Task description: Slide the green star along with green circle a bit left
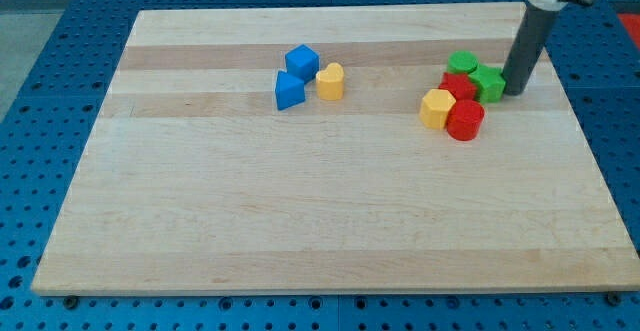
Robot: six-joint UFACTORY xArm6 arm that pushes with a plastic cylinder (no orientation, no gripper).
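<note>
Tip (516, 91) position first: your rod ends at board level in the upper right of the frame, and my tip stands just to the view's right of the green star (489, 82), touching it or nearly so; the picture does not settle which. No claw exists on this rig, so there is nothing to open, close or grip. The rod is bare and holds nothing.

Placement reads as deliberate. With the tip on the star's right side, a leftward push would bear on it directly.

The green circle (462, 64) lies just up and to the view's left of the star, close against it. Both sit at the upper edge of a tight cluster. A red block (458, 85) is immediately left of the star, with a yellow block (437, 108) and a red cylinder (465, 120) below.

Judgement: a straight leftward push risks carrying the red block along, so watch it.

Well apart, toward the upper middle of the wooden board (300, 221), note a blue cube (301, 61), a blue block (289, 91) and a yellow heart (331, 81).
</note>
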